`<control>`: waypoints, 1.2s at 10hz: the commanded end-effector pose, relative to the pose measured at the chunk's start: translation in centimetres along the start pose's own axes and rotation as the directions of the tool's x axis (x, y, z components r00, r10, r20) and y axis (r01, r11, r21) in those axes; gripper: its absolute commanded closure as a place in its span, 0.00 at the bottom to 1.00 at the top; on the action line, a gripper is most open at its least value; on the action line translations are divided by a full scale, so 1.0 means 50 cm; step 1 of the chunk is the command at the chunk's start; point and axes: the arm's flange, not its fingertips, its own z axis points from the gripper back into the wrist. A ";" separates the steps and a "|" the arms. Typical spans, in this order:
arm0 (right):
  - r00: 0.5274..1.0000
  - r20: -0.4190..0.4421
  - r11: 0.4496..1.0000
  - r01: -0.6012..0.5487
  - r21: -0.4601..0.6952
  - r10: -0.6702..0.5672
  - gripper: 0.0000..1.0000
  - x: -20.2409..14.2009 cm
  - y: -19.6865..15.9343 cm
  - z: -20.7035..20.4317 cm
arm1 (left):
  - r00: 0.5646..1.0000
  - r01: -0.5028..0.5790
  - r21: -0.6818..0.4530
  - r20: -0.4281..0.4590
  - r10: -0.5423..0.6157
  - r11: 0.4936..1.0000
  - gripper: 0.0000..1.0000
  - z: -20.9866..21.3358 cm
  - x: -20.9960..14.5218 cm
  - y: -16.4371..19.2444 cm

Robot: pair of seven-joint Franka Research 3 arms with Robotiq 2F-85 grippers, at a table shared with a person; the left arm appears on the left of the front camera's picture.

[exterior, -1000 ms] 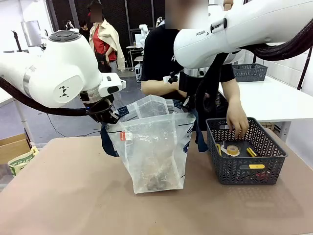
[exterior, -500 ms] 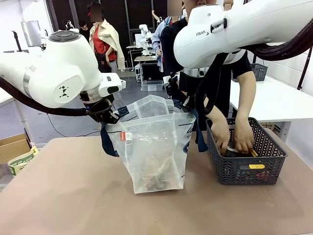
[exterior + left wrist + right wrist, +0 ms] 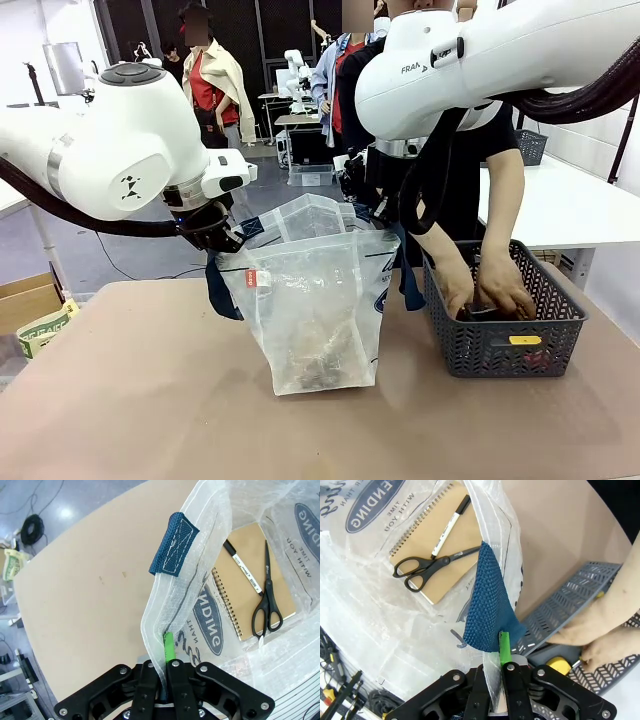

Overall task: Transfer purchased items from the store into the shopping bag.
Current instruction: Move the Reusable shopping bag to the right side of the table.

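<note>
A: What's changed?
B: Both the person's hands (image 3: 505, 292) are now down in the mesh basket (image 3: 500, 352), was just one. Next item's coming out, I reckon.
A: Grippers?
B: Left gripper (image 3: 166, 645) & right gripper (image 3: 499, 650) each pinch the rim of the shopping bag (image 3: 315, 300), holding the mouth wide.
A: Bag?
B: On the table (image 3: 120, 400) btw the arms, upright, long axis vertical, mouth up. Notebook (image 3: 252, 580) flat inside.

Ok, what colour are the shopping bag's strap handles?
The strap handle on the shopping bag is dark navy blue, clearest in the left wrist view.
</note>
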 end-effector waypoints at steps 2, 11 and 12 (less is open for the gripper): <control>1.000 0.003 1.000 0.007 -0.005 -0.007 1.00 -0.006 -0.008 0.002 | 1.000 0.010 0.026 -0.003 -0.010 1.000 1.00 0.002 -0.007 0.012; 1.000 0.003 1.000 0.007 -0.005 -0.007 1.00 -0.006 -0.008 0.002 | 1.000 0.010 0.026 -0.003 -0.010 1.000 1.00 0.002 -0.007 0.012; 1.000 0.003 1.000 0.007 -0.005 -0.007 1.00 -0.006 -0.008 0.002 | 1.000 0.010 0.026 -0.003 -0.010 1.000 1.00 0.002 -0.007 0.012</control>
